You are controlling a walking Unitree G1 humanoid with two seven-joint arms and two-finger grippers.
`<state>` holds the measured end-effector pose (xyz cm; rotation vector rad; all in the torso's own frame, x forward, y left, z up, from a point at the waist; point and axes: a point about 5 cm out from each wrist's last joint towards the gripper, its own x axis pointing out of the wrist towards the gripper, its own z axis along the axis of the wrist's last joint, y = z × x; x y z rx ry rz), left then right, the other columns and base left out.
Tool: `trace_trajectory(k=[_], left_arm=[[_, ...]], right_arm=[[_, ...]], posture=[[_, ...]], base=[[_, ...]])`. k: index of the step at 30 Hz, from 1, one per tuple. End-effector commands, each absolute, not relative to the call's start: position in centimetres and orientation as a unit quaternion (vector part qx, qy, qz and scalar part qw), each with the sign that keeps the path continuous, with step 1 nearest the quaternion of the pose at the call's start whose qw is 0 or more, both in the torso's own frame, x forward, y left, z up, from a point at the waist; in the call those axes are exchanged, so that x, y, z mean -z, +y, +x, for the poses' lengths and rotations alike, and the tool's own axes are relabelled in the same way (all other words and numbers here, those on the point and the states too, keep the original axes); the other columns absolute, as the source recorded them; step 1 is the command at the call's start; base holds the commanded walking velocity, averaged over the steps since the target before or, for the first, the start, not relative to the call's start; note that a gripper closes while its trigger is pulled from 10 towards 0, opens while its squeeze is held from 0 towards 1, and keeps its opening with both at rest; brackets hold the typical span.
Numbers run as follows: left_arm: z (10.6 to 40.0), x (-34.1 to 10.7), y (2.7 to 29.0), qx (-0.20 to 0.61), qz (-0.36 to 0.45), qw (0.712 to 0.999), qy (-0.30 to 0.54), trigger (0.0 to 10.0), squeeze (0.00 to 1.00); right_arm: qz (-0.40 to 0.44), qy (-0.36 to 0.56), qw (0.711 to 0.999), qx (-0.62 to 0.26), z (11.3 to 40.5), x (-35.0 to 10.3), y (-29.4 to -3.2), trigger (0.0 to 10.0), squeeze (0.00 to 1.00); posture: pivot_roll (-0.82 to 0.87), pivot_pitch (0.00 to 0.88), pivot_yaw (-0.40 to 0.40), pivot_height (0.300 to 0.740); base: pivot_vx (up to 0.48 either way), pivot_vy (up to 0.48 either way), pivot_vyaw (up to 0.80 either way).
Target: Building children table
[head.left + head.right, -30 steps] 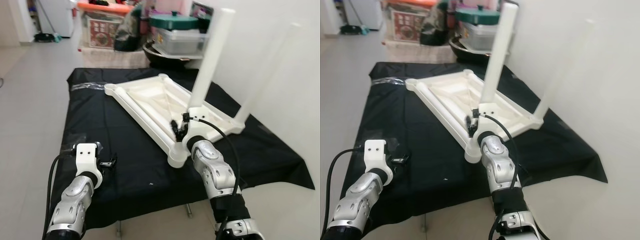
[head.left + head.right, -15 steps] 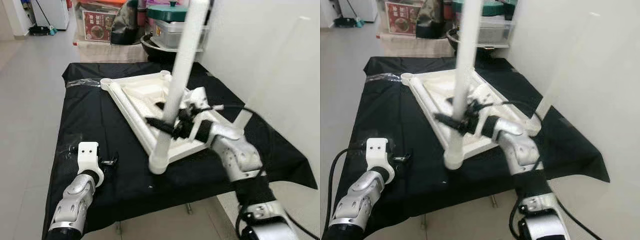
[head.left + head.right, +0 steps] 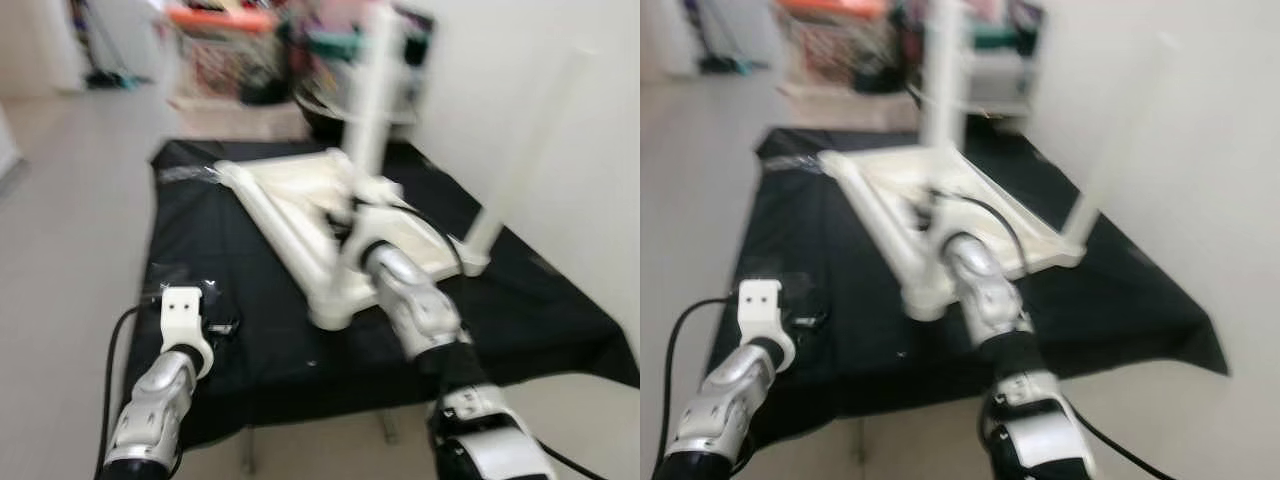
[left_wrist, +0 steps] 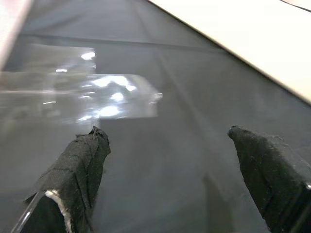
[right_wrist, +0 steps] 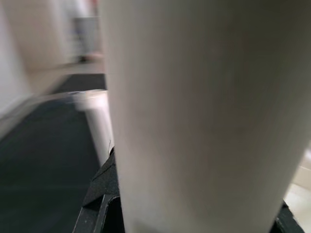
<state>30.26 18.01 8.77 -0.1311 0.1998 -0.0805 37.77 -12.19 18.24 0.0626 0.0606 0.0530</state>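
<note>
A white children's table top (image 3: 285,205) lies upside down on a table draped in black cloth (image 3: 230,270). One white leg (image 3: 520,160) stands in its far right corner. My right gripper (image 3: 350,228) is over the table top, shut on a second white leg (image 3: 372,110) that it holds upright. In the right wrist view this leg (image 5: 194,111) sits between black fingers (image 5: 104,194). My left gripper (image 4: 167,138) hovers open over the cloth near the front left, empty, with clear tape stuck to the cloth just ahead of it.
A white wall runs close along the right side. Boxes, a dark bowl and lidded containers (image 3: 330,50) crowd a raised surface behind the table. Pale tiled floor (image 3: 70,200) lies open to the left. The head views are blurred.
The camera has shifted. The held leg, tilted with its foot at the near corner half a second ago, now stands more upright, its foot still there. The left arm has stayed put.
</note>
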Motion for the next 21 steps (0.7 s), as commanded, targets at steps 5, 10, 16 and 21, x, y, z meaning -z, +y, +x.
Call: trace_trajectory(k=[5,10,16,21], left_arm=[[30.3,-8.3,17.4,0.053,-0.062,0.991,0.111,10.0,0.00],[30.4,-8.3,17.4,0.054,-0.061,0.991,0.110,10.0,0.00],[30.4,-8.3,17.6,0.052,-0.060,0.991,0.108,10.0,0.00],[30.3,-8.4,17.8,0.047,-0.058,0.992,0.107,10.0,0.00]], right_arm=[[0.030,0.046,0.996,-0.072,35.6,-16.5,-11.3,10.0,0.00],[0.069,-0.009,0.987,-0.142,36.0,-19.2,-10.4,10.0,1.00],[0.080,-0.065,0.925,-0.366,35.8,-23.2,-8.7,10.0,0.00],[0.024,-0.074,0.861,-0.503,34.3,-23.4,-7.8,10.0,0.00]], posture=[[0.03,0.000,-0.112,0.740],[0.04,0.000,-0.115,0.740],[0.06,0.000,-0.128,0.740],[0.09,0.000,-0.135,0.740]], base=[[0.000,0.000,0.00],[0.000,0.000,0.00],[0.000,0.000,0.00],[0.000,0.000,0.00]])
